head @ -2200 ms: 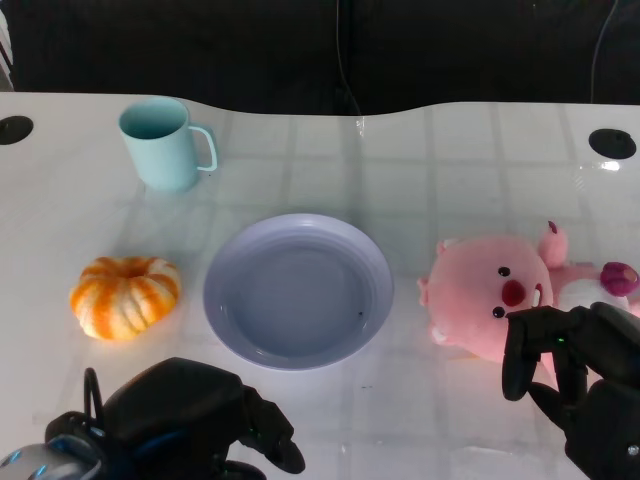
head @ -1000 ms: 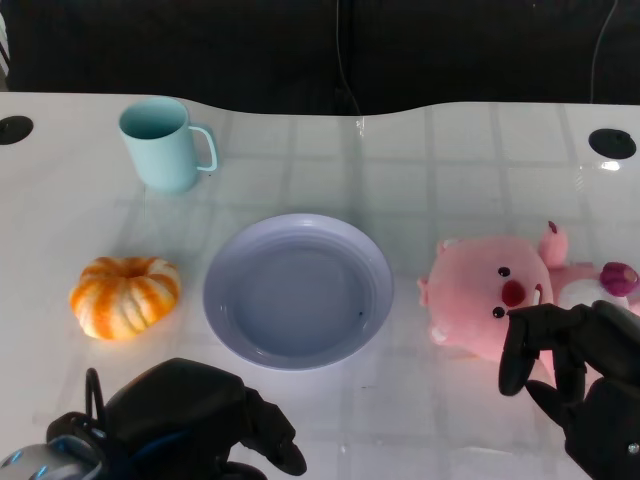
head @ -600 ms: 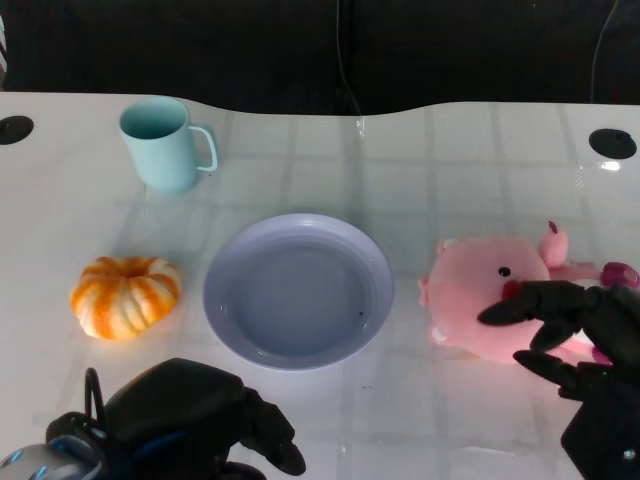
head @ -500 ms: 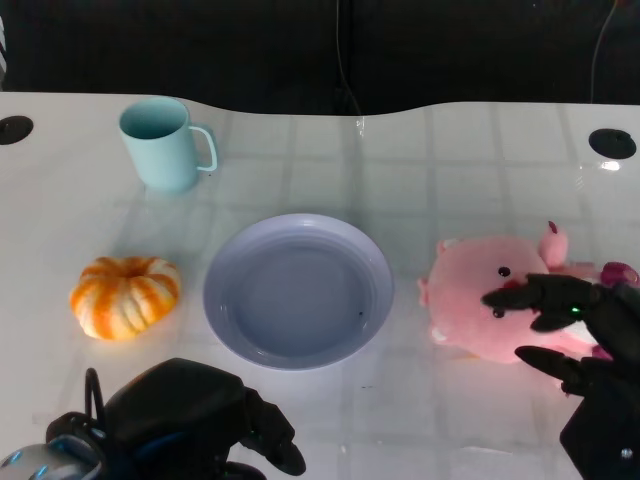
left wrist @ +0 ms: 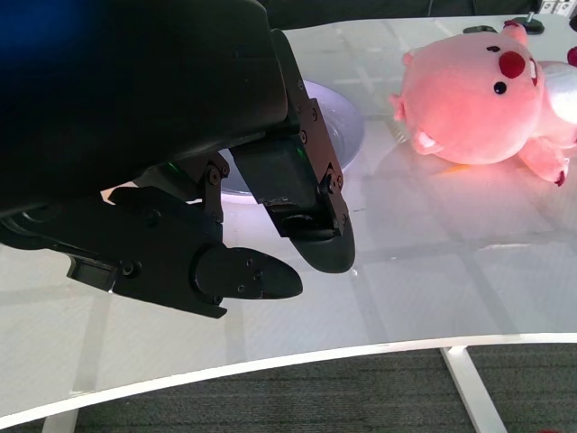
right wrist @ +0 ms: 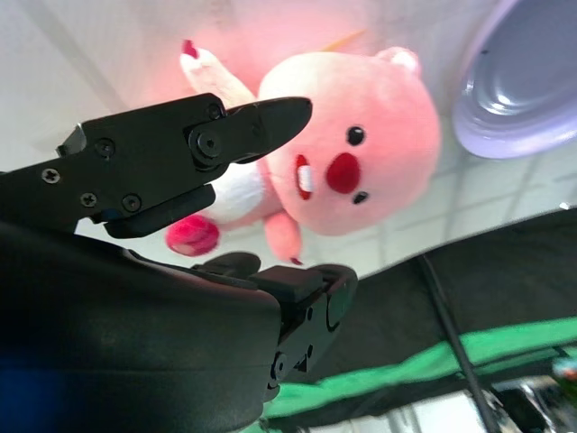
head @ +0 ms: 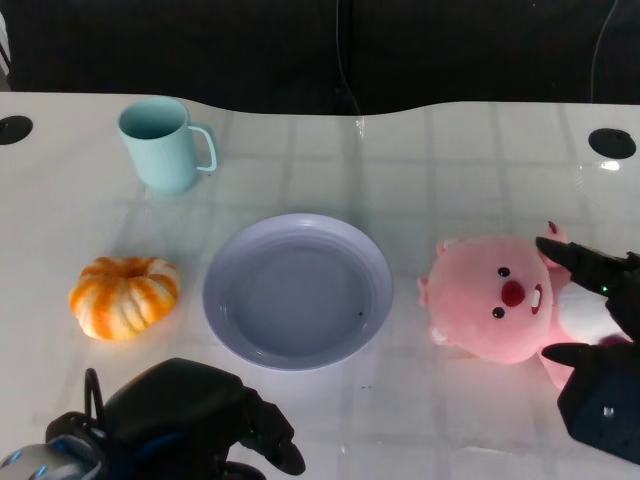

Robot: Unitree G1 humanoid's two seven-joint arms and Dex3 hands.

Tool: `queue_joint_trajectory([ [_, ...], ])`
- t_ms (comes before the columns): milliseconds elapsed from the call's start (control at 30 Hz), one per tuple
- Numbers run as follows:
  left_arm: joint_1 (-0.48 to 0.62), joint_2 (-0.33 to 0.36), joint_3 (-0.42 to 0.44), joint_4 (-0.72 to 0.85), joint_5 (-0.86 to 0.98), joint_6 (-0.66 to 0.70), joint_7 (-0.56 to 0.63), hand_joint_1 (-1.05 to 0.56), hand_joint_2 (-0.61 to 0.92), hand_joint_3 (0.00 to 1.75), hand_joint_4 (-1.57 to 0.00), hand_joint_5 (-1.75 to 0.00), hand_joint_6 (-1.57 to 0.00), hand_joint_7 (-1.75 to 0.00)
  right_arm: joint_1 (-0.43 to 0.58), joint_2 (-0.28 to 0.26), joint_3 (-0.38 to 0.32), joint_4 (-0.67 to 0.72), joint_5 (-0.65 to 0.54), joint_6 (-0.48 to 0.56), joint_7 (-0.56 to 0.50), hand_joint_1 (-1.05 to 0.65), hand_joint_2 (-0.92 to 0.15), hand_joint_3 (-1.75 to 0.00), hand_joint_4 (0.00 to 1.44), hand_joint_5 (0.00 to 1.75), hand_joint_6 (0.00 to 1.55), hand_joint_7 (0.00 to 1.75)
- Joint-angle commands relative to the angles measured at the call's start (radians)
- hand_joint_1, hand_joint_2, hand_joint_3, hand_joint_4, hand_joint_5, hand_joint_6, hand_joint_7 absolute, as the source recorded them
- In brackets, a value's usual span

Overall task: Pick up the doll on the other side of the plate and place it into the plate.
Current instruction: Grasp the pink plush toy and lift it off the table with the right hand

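Pink plush doll [head: 500, 298] lying on its back on the white table [head: 430, 160], just right of the lavender plate [head: 298, 290] and apart from it. Right hand [head: 598, 340] hovering at the doll's far side, fingers [right wrist: 162, 153] spread wide, gripping nothing. Left hand [head: 190, 418] resting low near the table edge, fingers curled in, holding nothing. Risking a glancing close on the rounded head, pushing the soft doll aside or pinching only a limb, letting it dangle and drop short of the plate.
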Motion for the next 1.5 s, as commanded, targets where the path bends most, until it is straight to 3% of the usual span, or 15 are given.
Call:
queue_joint_trajectory([
  [33, -0.004, 0.016, 0.0, -0.007, 0.003, 0.011, -0.014, -0.25, 0.92, 0.27, -0.76, -1.17, -1.06, 0.0, -0.029, -0.028, -0.003, -0.031, -0.019, 0.056, 0.044, -0.58, -0.9, -0.01, 0.0, 0.24, 0.15, 0.01],
  [400, 0.005, 0.012, 0.001, -0.008, -0.003, 0.006, -0.002, -0.26, 0.92, 0.26, -0.78, -1.18, -1.06, 0.0, -0.097, -0.068, 0.071, -0.021, -0.104, 0.204, 0.188, -0.64, -0.91, -0.01, 0.01, 0.08, 0.11, 0.01],
  [633, 0.003, 0.012, -0.001, -0.004, -0.002, 0.0, 0.002, -0.26, 0.92, 0.27, -0.78, -1.19, -1.07, -0.01, -0.166, -0.083, 0.103, 0.079, -0.104, 0.229, 0.231, -0.64, -0.91, -0.01, 0.0, 0.08, 0.12, 0.01],
  [1100, 0.02, 0.015, 0.008, -0.025, -0.004, -0.007, 0.007, -0.26, 0.92, 0.25, -0.77, -1.24, -1.07, -0.01, -0.272, -0.082, 0.165, 0.347, -0.099, 0.17, 0.179, -0.68, -0.91, 0.0, 0.06, 0.11, 0.17, 0.02],
  [1500, 0.029, 0.013, 0.006, -0.036, 0.003, -0.007, 0.004, -0.26, 0.92, 0.24, -0.77, -1.25, -1.08, -0.01, -0.429, -0.024, 0.239, 0.658, -0.085, 0.131, 0.115, -0.63, -0.92, -0.07, 0.32, 0.11, 0.42, 0.05],
])
